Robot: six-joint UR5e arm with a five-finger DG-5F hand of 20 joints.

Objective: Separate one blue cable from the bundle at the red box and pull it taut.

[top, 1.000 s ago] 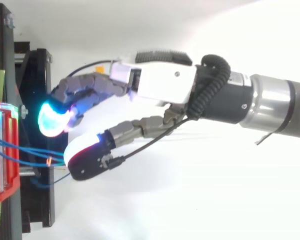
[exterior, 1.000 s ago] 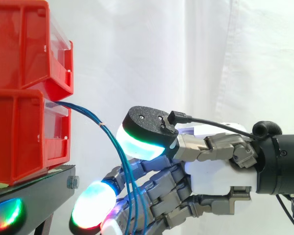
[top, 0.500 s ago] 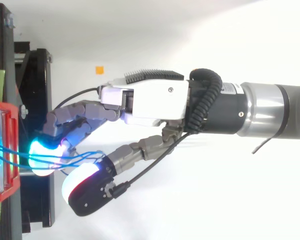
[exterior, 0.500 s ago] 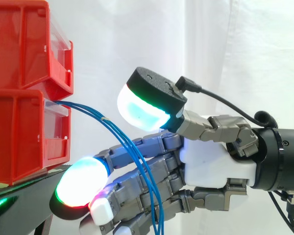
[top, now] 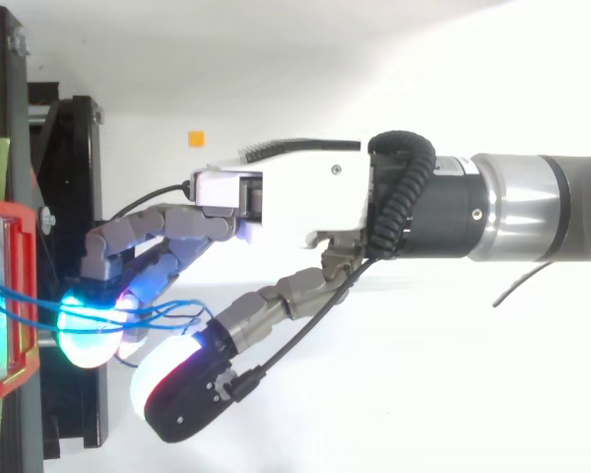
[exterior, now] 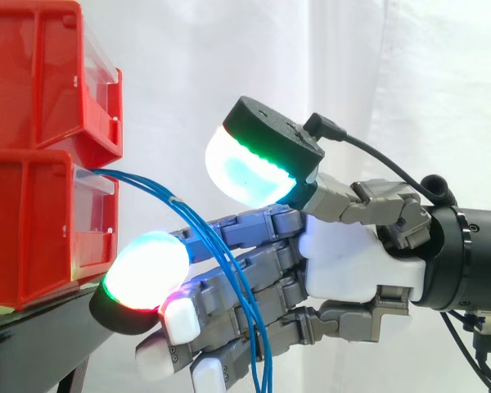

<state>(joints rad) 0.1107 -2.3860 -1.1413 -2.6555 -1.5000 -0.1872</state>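
With the hand point(exterior: 352, 262) set just beside the red box point(exterior: 33, 229), several strands could be caught instead of one. The whole blue cable bundle point(exterior: 147, 186) is draped across the fingers point(exterior: 245, 229), so a closing thumb point(exterior: 250, 168) is judged likely to pinch them all, or to let them be slid off the pads. The fingers are held stretched toward the red box and slightly spread, the thumb raised well above them, nothing clamped. The bundle is seen leaving the red box's front lip and hanging down past the fingers

Level side view, overhead view; both close on red bins point(exterior: 33, 221)
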